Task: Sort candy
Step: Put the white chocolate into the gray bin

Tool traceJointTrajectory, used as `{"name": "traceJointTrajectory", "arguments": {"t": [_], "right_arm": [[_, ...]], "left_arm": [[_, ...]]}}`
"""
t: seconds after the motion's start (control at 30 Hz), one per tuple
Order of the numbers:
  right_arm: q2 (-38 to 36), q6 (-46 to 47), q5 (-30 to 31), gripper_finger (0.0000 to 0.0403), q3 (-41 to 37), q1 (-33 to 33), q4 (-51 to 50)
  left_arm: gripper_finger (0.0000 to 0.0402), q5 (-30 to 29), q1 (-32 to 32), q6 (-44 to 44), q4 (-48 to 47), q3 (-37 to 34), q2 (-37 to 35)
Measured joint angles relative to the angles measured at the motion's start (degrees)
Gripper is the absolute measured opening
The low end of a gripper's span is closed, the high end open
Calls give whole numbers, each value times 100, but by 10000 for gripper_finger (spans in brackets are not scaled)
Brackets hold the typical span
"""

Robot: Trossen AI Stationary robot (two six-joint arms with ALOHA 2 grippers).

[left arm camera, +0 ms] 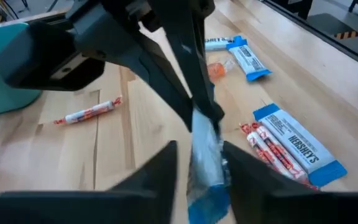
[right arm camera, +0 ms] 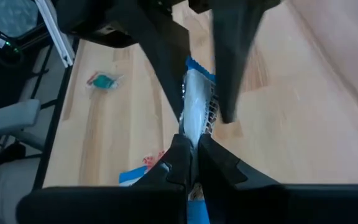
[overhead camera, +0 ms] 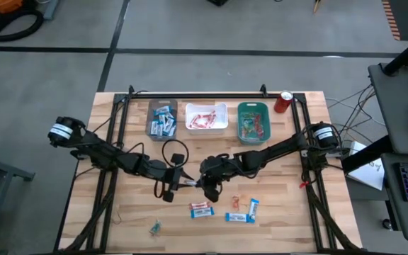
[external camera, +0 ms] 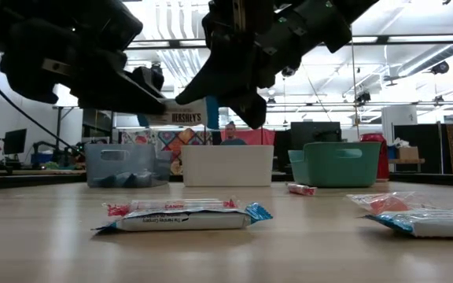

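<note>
A wooden table (overhead camera: 119,212) holds three bins along its far edge. Near the table's centre, both arms meet over a blue-and-white candy bar (right arm camera: 196,112), apparently handing it over: the right end effector (right arm camera: 190,152) is pinched shut on it, while the left end effector (left arm camera: 197,165) straddles it, fingers slightly apart. Loose candy (overhead camera: 202,210) lies nearer the front edge.

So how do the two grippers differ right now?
The right gripper is shut on the blue-and-white bar; the left gripper is open, with a finger on either side of that bar. The right gripper reaches in from the right side of the table, the left gripper from its left. Both are raised off the wood, meeting mid-table at the same bar.
</note>
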Motion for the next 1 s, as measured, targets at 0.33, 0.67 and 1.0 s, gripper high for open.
{"name": "traceJointTrajectory", "arguments": {"t": [0.33,0.67,1.0], "right_arm": [[-82,-162,57,68,0,-37,85],[-602,-270,262,174,9,-111,-256],[-1040,-420,962,192,9,-62,-990]], "left_arm": [[12,-16,2,-408,-1028,257,-387],[7,-940,39,-770,-4230,1137,-1007],[7,-2135,986,-1056,-7937,2216,-1664]]}}
